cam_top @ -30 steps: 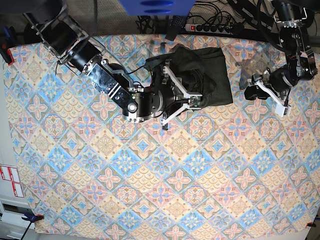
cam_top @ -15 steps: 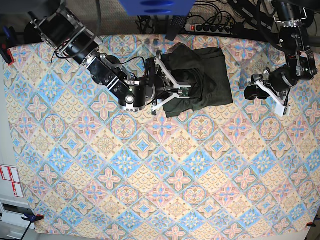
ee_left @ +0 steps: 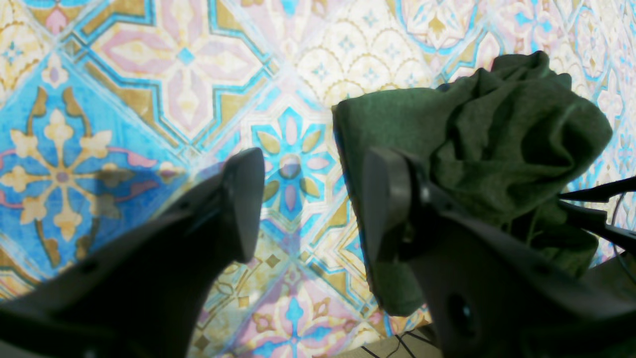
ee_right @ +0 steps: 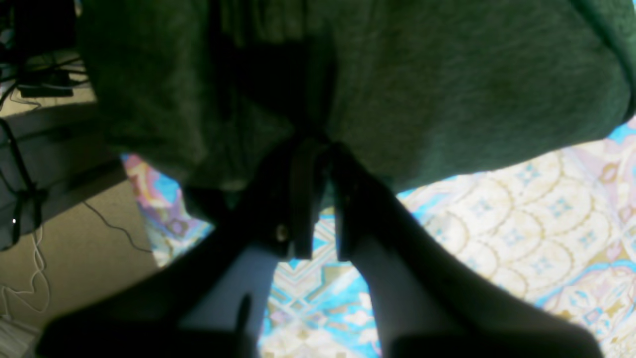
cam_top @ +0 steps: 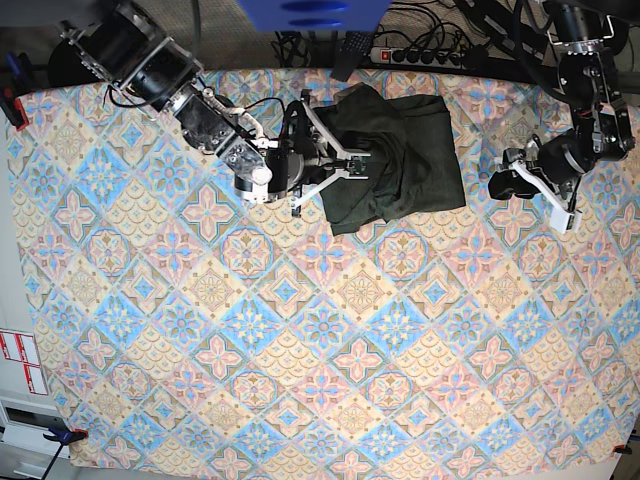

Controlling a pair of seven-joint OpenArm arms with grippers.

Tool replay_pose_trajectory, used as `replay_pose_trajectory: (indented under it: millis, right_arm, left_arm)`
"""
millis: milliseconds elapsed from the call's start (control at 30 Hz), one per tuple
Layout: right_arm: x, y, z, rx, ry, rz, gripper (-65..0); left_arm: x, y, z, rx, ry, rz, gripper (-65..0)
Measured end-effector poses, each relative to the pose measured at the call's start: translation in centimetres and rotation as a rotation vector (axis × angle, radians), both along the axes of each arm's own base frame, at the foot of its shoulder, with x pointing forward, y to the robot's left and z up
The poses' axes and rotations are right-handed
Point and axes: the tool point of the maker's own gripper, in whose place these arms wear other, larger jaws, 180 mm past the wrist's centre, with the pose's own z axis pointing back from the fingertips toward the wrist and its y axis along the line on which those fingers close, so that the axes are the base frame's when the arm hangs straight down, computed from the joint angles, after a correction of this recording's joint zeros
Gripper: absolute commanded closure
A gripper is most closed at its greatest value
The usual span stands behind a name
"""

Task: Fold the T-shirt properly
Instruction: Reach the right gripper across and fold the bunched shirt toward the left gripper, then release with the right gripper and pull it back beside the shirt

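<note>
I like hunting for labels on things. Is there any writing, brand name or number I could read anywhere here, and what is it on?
White stickers with red marks at the base view's left edge: too small to read.
T-shirt: plain, no print or visible tag.
Patterned tablecloth: ornament only, no words.

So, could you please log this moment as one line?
right end effector: shut on T-shirt | left end effector: open, beside shirt | cloth: patterned

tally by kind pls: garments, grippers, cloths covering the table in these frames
Garments: 1, the T-shirt
Grippers: 2, the right gripper and the left gripper
Table covers: 1, the patterned tablecloth
Total: 4
</note>
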Motion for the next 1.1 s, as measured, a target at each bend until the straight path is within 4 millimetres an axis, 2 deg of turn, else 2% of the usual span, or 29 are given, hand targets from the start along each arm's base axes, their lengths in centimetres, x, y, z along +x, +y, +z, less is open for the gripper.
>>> replay_pose_trajectory:
  millis: [267, 433, 533, 700, 800, 900, 967, 1033, 1100]
  right_arm:
    - [-0.2, 0.8, 0.2, 0.003, 0.0, 0.009, -6.4]
    - [-0.6, 4.0, 1.4, 0.073, -0.001, 0.036, -6.4]
    - [-1.3, 4.9, 1.4, 0.051, -0.016, 0.117, -6.4]
    - [0.1, 8.0, 3.5, 0.072, -0.111, 0.246, -6.4]
    - [-0.8, 7.7, 2.4, 0.052, -0.076, 0.256, -6.4]
    - [-1.5, 7.0, 1.5, 0.009, -0.058, 0.263, -6.4]
    - [-1.1, 8.3, 2.5, 0.051, -0.074, 0.262, -6.2]
    - [0.1, 9.6, 4.2, 0.118, -0.098, 0.224, -6.1]
    - [1.9, 9.5, 5.4, 0.162, -0.109, 0.153, -6.1]
  left_arm:
    - [0.0, 0.0, 0.0, 0.0, -0.001, 0.0, -31.7]
    - [0.0, 0.0, 0.0, 0.0, -0.001, 0.0, -31.7]
    - [0.0, 0.0, 0.0, 0.001, -0.001, 0.0, -31.7]
    - [0.1, -0.1, 0.0, -0.001, -0.002, -0.002, -31.7]
    - [0.3, -0.1, 0.2, -0.002, -0.009, -0.003, -31.7]
    - [0.7, -1.3, 0.0, -0.007, -0.004, -0.042, -31.7]
    - [0.7, -2.2, -0.2, -0.016, 0.0, -0.066, -31.0]
    - [0.9, -3.1, 0.0, -0.016, -0.004, -0.096, -26.8]
    - [1.5, -3.7, 0.9, -0.009, -0.034, -0.121, -21.5]
